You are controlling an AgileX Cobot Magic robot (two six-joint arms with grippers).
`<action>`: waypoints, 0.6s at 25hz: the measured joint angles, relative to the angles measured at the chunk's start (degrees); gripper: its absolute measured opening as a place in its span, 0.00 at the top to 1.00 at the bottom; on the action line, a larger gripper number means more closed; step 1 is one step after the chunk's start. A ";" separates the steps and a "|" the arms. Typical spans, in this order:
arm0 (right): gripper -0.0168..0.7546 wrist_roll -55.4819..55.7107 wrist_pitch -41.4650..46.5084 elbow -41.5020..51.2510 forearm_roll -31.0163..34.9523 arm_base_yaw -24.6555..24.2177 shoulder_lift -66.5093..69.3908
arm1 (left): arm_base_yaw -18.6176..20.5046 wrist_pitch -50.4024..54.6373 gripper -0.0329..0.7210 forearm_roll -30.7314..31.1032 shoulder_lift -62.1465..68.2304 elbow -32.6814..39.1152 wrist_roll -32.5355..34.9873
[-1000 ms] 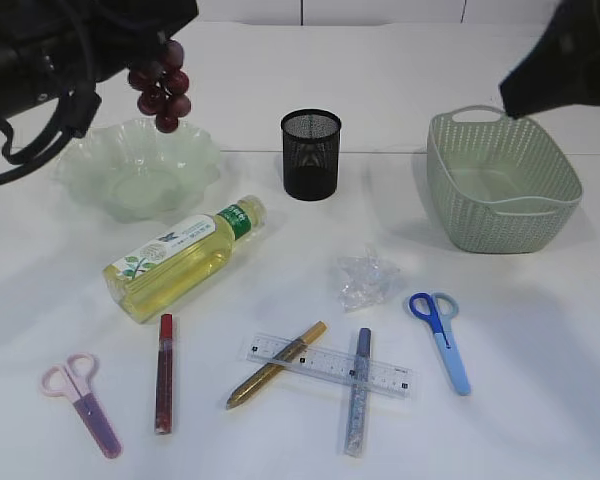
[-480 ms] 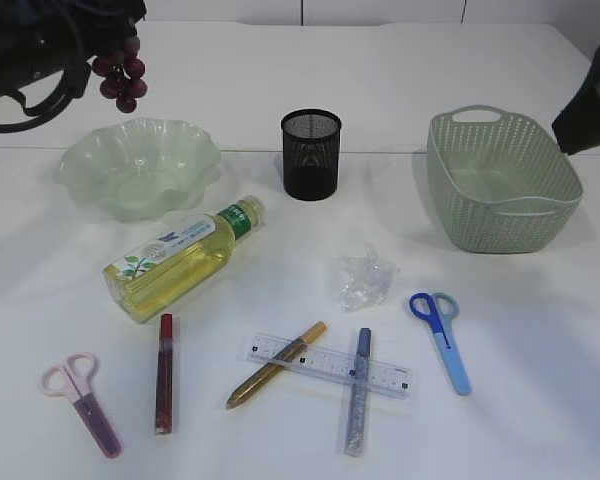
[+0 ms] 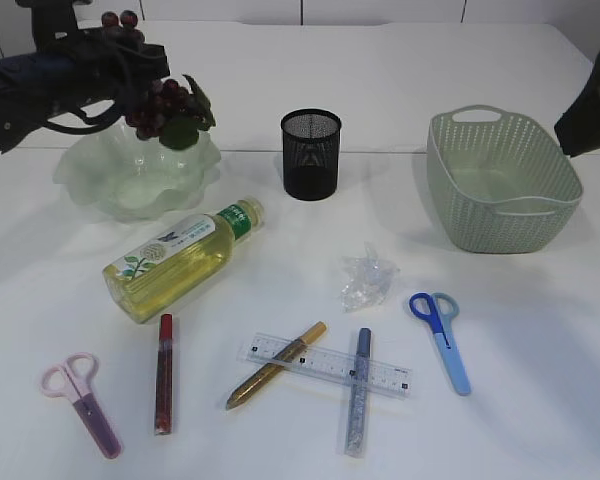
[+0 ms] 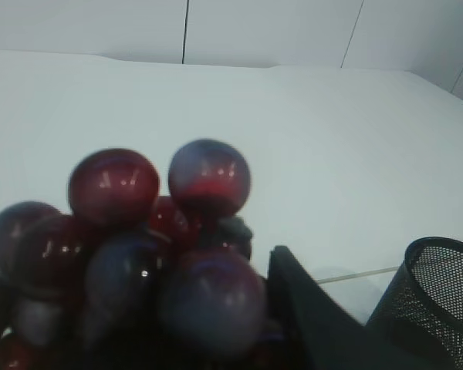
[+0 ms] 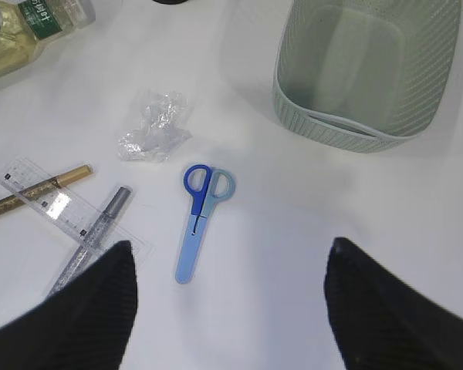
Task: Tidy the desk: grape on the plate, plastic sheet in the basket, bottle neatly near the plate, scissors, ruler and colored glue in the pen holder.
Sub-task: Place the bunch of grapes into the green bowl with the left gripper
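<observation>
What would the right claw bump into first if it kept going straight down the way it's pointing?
Probably the blue scissors: the open right gripper points down at the table with them nearest its line, though depth is unclear.

White tabletop (image 3: 540, 400) bearing, at the rear, a pale green scalloped glass plate (image 3: 90, 185), a black mesh pen holder (image 3: 310, 155) and a sage green woven plastic basket (image 3: 502, 180). Lying nearer the middle are a capped bottle of yellow liquid (image 3: 180, 258) on its side and a crumpled clear plastic sheet (image 3: 365, 278). Along the front are lying pink scissors (image 3: 82, 402), a red glitter glue tube (image 3: 164, 372), a gold glue pen (image 3: 276, 364) and a silver glue tube (image 3: 358, 391), both crossing a transparent ruler (image 3: 330, 364), and blue scissors (image 3: 442, 338).
</observation>
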 joint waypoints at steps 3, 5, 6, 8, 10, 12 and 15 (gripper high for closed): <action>0.22 0.00 0.00 0.00 -0.01 0.00 0.00 | 0.09 0.00 0.72 0.00 2.31 -0.49 0.24; 0.22 0.00 0.00 0.00 -0.14 0.00 0.00 | 0.09 0.00 0.72 0.00 2.97 -0.61 0.59; 0.22 0.00 0.00 0.00 -0.23 0.00 0.00 | 0.09 0.14 0.72 0.00 3.08 -0.61 0.70; 0.22 0.00 0.00 0.00 -0.23 0.00 0.00 | 0.09 0.14 0.72 -0.08 3.29 -0.61 1.55; 0.22 0.00 -0.10 0.00 -0.23 0.00 0.00 | 0.09 0.14 0.72 -0.08 3.29 -0.61 2.73; 0.22 0.00 -0.10 0.00 -0.26 0.00 0.00 | 0.09 0.14 0.72 -0.12 3.44 -0.61 3.90; 0.22 0.00 -0.18 0.00 -0.26 0.00 0.22 | 0.54 0.03 0.72 -0.12 4.13 -0.66 4.70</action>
